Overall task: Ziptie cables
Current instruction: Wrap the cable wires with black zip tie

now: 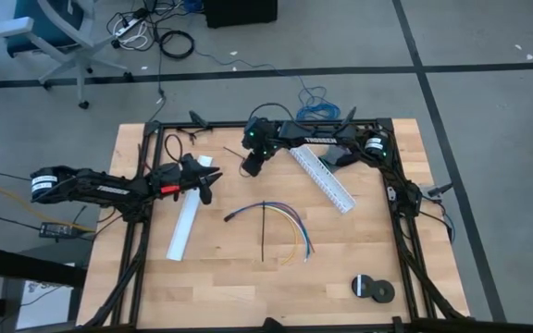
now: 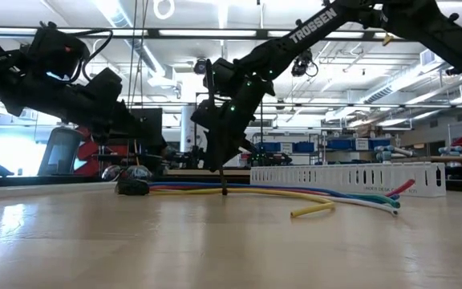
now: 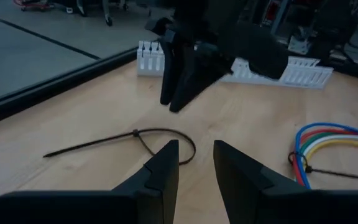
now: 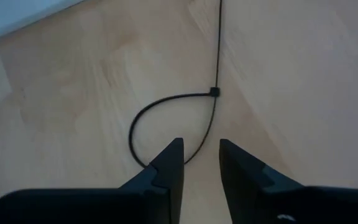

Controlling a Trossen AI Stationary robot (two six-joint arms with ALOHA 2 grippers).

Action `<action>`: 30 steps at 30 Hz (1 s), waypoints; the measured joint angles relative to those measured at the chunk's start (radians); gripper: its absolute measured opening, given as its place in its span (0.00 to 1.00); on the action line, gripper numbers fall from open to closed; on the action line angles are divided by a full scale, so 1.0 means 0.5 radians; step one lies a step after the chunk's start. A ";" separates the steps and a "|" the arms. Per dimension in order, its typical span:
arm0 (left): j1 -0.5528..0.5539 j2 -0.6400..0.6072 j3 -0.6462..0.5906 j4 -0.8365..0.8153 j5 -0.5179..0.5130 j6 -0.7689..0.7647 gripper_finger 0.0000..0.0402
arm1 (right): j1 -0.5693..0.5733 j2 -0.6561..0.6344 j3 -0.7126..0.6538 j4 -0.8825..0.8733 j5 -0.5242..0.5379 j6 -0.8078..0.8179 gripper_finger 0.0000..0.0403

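Here we line up on a looped ziptie (image 4: 166,118) near the upper middle of the high view.
Our right gripper (image 4: 201,162) hangs over the loop, fingers parted and empty; we should straddle the strap before closing. Our left gripper (image 3: 196,165) waits unclenched beside it. Cables (image 1: 280,222) lie mid-frame, long axis left-right, dark end left, a straight ziptie (image 1: 264,231) crossing them.

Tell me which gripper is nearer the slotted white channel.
Right. The right gripper hangs just off one end of the slotted white channel; the left gripper sits farther away, past the right gripper.
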 joint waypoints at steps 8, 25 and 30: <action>0.000 0.000 0.000 0.054 0.038 -0.002 0.27 | 0.034 0.013 -0.002 -0.041 0.012 0.093 0.32; -0.001 0.000 0.000 0.050 0.270 -0.158 0.27 | 0.129 0.050 -0.011 0.049 -0.009 0.355 0.42; 0.000 0.000 -0.002 0.041 0.276 -0.159 0.27 | 0.147 0.101 -0.011 0.035 0.077 0.289 0.39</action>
